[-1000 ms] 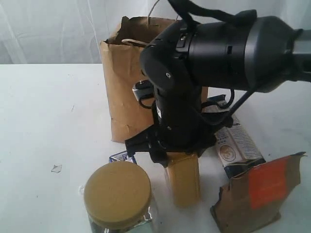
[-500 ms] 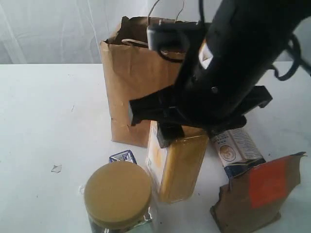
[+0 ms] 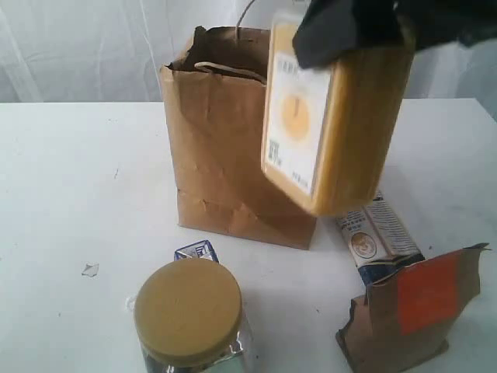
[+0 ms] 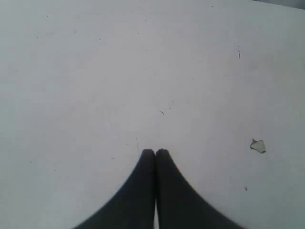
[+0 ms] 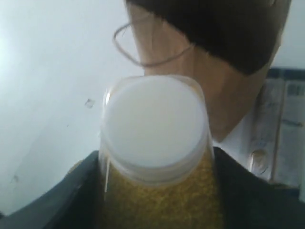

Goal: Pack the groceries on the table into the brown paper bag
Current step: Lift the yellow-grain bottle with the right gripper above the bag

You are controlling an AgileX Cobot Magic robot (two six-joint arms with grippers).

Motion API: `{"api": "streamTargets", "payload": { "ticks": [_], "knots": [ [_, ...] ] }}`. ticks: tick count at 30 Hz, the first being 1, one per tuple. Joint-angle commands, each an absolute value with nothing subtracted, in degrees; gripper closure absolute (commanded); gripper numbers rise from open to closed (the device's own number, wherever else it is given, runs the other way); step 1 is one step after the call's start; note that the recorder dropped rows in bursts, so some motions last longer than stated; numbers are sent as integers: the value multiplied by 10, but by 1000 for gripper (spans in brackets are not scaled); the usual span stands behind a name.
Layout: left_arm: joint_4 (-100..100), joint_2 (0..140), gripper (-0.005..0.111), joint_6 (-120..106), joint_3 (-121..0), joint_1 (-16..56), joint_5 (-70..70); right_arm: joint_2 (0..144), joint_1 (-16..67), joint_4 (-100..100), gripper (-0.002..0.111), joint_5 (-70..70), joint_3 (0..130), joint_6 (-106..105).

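White tabletop spreads below, bearing a tan-lidded glass jar at lower left with a small blue-white carton peeking behind it, the brown paper bag upright at centre, and a long blue-white packet and brown pouch at lower right. The left gripper hangs pressed together over bare table. The right gripper, top right, clamps the white-capped bottle, tilted in mid-air before the bag.

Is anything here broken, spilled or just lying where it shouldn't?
A small pale scrap lies alone on the table, left of the jar in the exterior view. The brown pouch has a ragged, torn-looking top edge, and the paper bag has a crumpled rim. Nothing looks spilled.
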State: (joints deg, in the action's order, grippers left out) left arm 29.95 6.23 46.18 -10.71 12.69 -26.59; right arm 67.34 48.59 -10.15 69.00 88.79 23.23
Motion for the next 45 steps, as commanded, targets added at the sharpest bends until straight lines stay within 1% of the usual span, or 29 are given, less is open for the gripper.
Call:
{"api": "streamTargets", "payload": {
  "ticks": [1,10,18,21,24,27,30,39,45],
  "knots": [
    [305,64,107,463,-104,127,-266,661,485,-200,108,625,942,209],
    [305,64,107,463,-104,127,-266,663,485,-240,108,498,985,208],
    [305,64,107,463,-104,127,-266,674,485,-443,108,495,987,214],
    [305,64,107,463,-104,127,-266,686,485,-472,108,488,987,214],
    [305,64,107,463,-104,127,-266,703,485,-475,108,451,987,218],
    [305,64,107,463,-104,127,-266,723,485,-523,108,416,987,280],
    [305,64,107,463,-104,127,-266,741,485,-572,108,422,987,312],
    [305,64,107,463,-104,127,-266,760,485,-503,108,423,973,318],
    [305,64,107,463,-104,127,-266,760,473,-541,108,303,889,369]
  ]
}}
